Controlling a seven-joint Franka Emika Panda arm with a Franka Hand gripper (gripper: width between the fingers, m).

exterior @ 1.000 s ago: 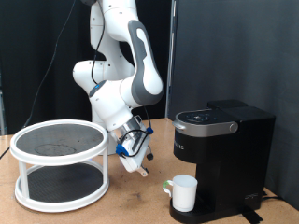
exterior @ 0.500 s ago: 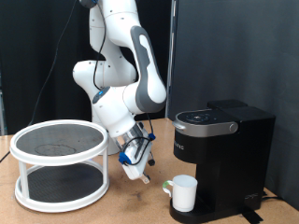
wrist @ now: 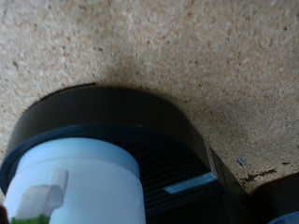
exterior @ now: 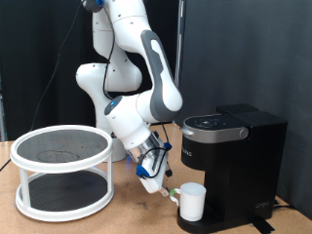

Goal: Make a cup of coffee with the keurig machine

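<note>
Since a second ago, in the exterior view, we see the gripper (exterior: 158,184) drop and swing toward the counter's right side, now hanging just beside the cup (exterior: 191,202), which stands on the round base of the keurig machine (exterior: 232,166) near the counter's front right; whether its fingers are open or closed we cannot tell. From the wrist view, we look down on the cup (wrist: 79,184) with its green-tinted handle on the black drip base (wrist: 140,117), no fingers showing, so we judge nothing is gripped and the approach to the cup is under way.

White cup (exterior: 192,202) on keurig machine (exterior: 231,168) base
</note>
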